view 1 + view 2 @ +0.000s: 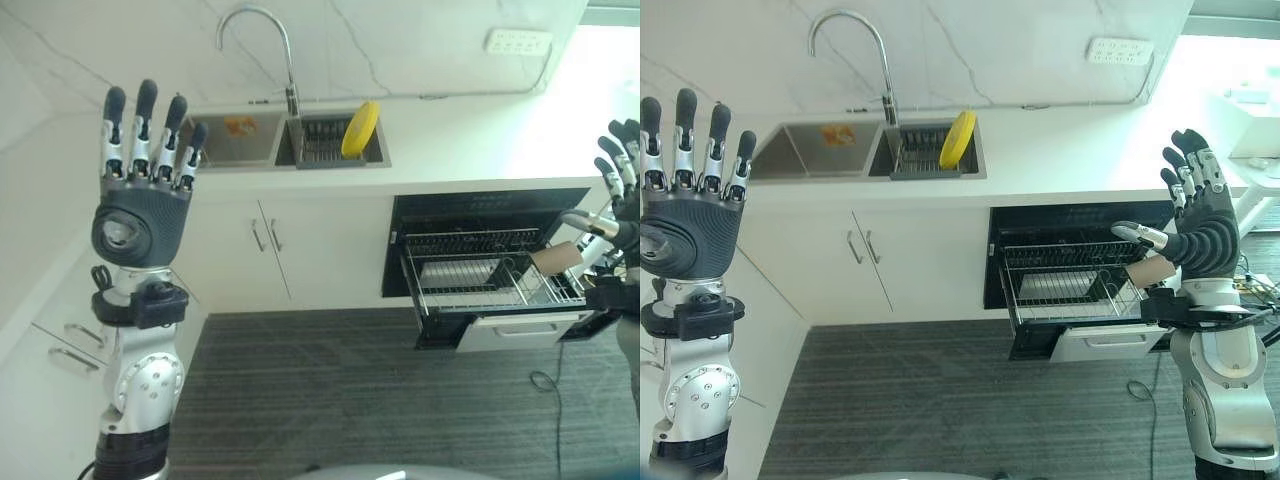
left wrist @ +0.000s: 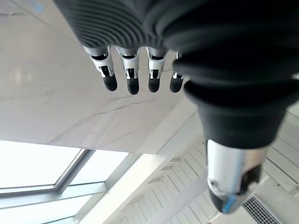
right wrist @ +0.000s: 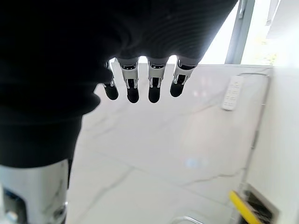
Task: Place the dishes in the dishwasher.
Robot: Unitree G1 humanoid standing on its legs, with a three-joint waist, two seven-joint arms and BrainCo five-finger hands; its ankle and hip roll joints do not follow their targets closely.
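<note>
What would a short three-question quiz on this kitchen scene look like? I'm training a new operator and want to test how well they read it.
1. True or false: the yellow plate already sits in the dishwasher rack.
2. Where does the plate stand?
A. in the sink rack
B. on the floor
C. in the left hand
3. Fill in: both the left hand and the right hand are raised with fingers ____, holding nothing.

Key
1. False: the plate stands on edge in the sink, and the pulled-out dishwasher rack shows no plate.
2. A
3. straight (open)
</note>
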